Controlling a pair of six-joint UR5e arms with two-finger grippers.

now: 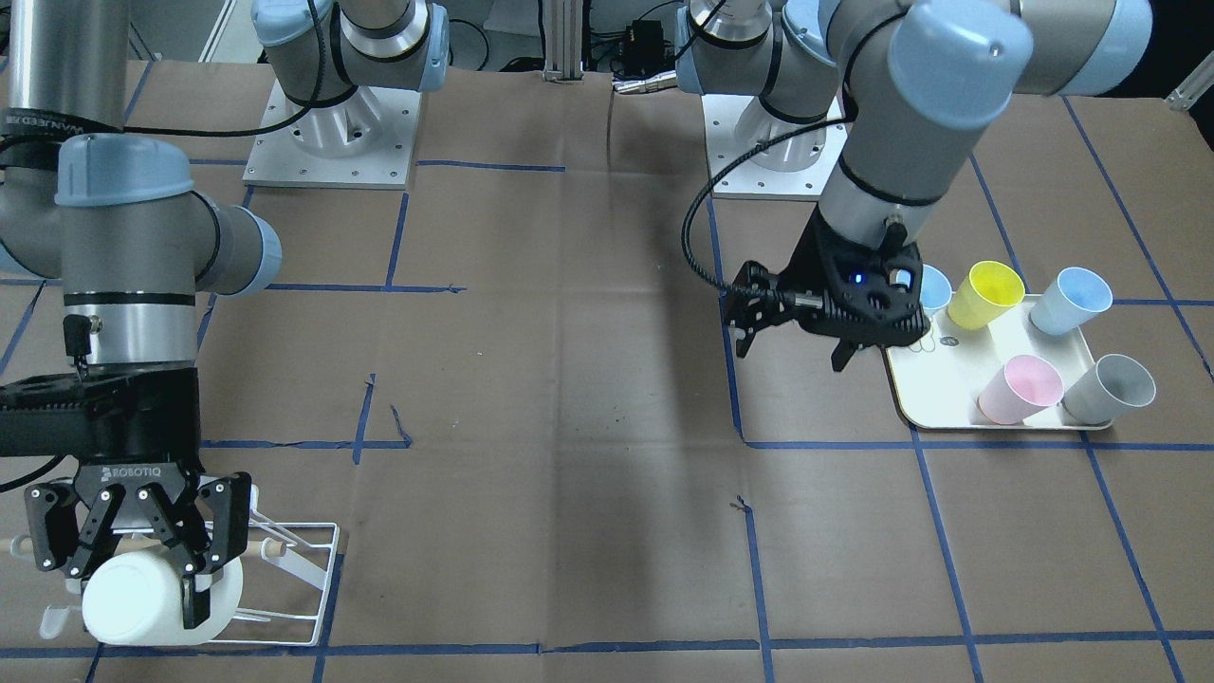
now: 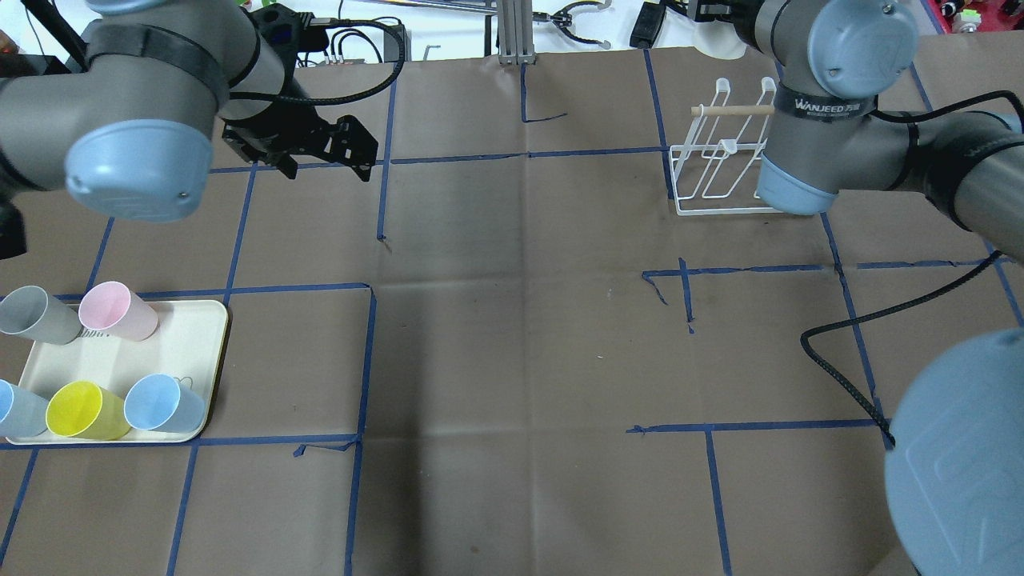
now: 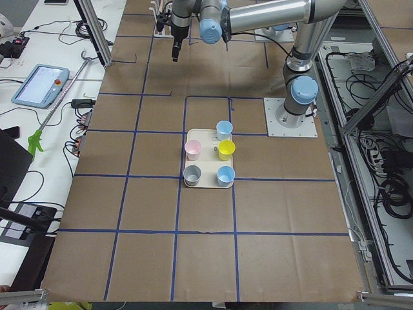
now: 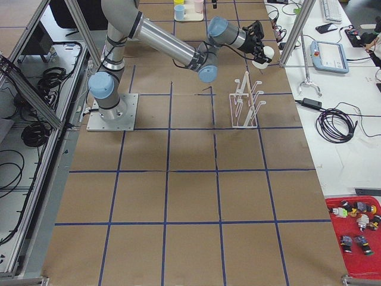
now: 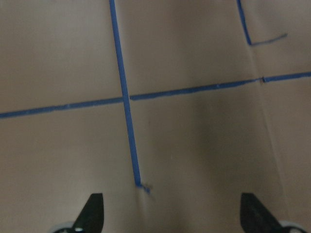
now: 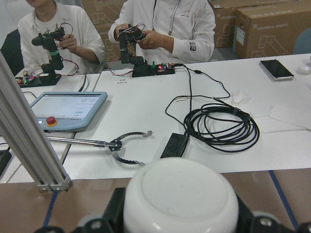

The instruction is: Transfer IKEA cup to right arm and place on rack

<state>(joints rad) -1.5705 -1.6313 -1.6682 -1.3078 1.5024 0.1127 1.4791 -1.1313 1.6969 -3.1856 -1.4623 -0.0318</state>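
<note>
Our right end effector was clamped across the sides of the white cup. It held the cup tipped over rather than upright. In the right wrist view the rounded base filled the space between the fingers and pointed out toward the operators' side. We judged that this grip kept the mouth free to go over a prong. The cup hung at the rack, overlapping its wires and the dowel in the front-facing view. In the exterior right view it looked to be above the far end of the rack. We could not tell whether it touched a prong, and we judged it not yet seated.

Our left end effector hung with its fingers apart and nothing between them. Its wrist view showed only taped table below. It hovered some way from the cream tray, well apart from the rack. We took this to mean the hand-over part was done and that arm was standing clear.

On the tray lay five more cups: two blue, one yellow, one pink and one grey.
</note>
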